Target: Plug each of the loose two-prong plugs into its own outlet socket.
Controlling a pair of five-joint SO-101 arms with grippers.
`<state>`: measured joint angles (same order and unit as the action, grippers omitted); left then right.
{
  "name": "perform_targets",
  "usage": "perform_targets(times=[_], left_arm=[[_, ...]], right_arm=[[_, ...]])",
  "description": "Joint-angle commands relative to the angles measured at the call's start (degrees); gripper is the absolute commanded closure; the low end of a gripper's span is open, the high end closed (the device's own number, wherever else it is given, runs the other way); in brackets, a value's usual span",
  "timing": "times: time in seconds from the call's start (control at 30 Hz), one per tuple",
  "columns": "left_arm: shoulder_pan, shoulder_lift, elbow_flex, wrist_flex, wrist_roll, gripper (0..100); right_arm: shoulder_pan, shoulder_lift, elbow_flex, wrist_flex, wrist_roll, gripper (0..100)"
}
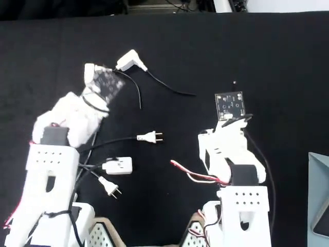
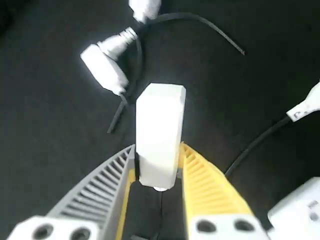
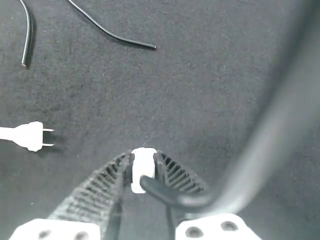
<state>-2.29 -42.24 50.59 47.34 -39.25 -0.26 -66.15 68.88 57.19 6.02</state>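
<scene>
The left end effector (image 2: 157,147), clamped on a white outlet socket (image 2: 161,120) whose long axis runs straight out of the grip, sits across the loose plug (image 1: 149,137) on the counter (image 1: 257,46) from the right end effector (image 3: 144,161), itself clamped on a small corded plug (image 3: 143,167).

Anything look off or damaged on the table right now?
Nothing spilled or broken. Two oddities: a black cord and a second cord both stop in cut ends on the table, joined to nothing. A red-and-white wire also loops loose off the right arm, where it might snag.
</scene>
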Motion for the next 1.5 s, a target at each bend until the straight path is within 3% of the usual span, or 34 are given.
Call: perform_targets(times=[0.0,0.27,0.5,0.73,0.83,1.0,1.1,1.37,1.47], left_arm=[[0.1,-0.7,8.3,-11.8,1.2,89],[3.4,-0.6,16.0,-16.2,2.1,88],[3.8,-1.3,18.7,-15.8,10.5,70],[-2.2,-1.3,14.1,-15.8,11.1,70],[-4.5,-0.8,11.5,-16.2,13.1,76],[-4.6,-0.7,9.5,-16.4,13.9,80],[-4.6,0.0,10.8,-20.7,15.5,80],[-4.6,16.9,6.3,-24.7,15.1,80],[-2.8,23.1,4.0,-21.5,10.1,81]], right_arm=[[-1.1,-0.5,-0.2,-1.1,0.3,98.7],[-1.2,-0.5,-0.3,-1.1,0.3,98.7],[-1.2,-0.5,-0.3,-1.1,0.3,98.7],[-1.2,-0.5,-0.2,-1.1,0.3,98.7],[-1.2,-0.5,-0.2,-1.1,0.3,98.7],[-1.2,-0.5,-0.2,-1.1,0.3,98.7],[-1.2,-0.5,-0.2,-1.1,0.3,98.7],[-1.2,-0.5,-0.2,-1.1,0.4,98.7],[-1.2,-0.5,-0.2,-1.1,0.4,98.7]])
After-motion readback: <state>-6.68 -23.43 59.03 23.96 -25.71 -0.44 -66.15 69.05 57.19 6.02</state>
